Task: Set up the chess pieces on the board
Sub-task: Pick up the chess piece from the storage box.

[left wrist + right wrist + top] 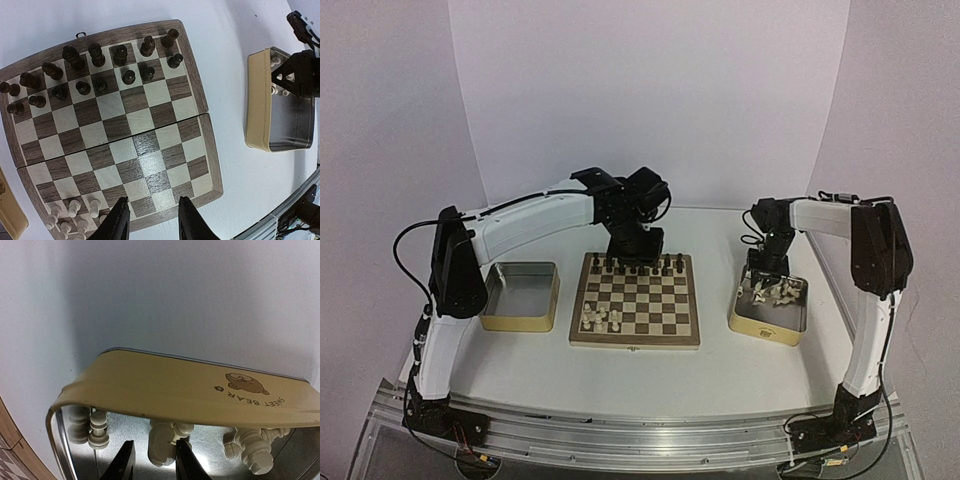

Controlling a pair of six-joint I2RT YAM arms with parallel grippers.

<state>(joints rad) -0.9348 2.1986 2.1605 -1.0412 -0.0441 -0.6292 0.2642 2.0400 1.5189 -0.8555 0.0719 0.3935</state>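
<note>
The board (635, 343) lies in the middle of the table, with dark figures (635, 265) on its far rows and a few cream chess pieces (600, 318) at its near left corner. My left gripper (640, 243) hovers over the board's far edge. In the left wrist view it (152, 212) is open above bare squares (145, 125), with cream pieces (70, 212) off to its left. My right gripper (152, 457) reaches into the right tin (190, 390). It is open around a lying cream piece (162, 447), which touches the right finger.
More cream pieces (252, 447) and a pawn (98, 430) lie in the right tin (760, 332). A second tin (520, 322) stands left of the board. Dark figures (95, 55) fill two rows. The tin's far wall stands just beyond my right fingers.
</note>
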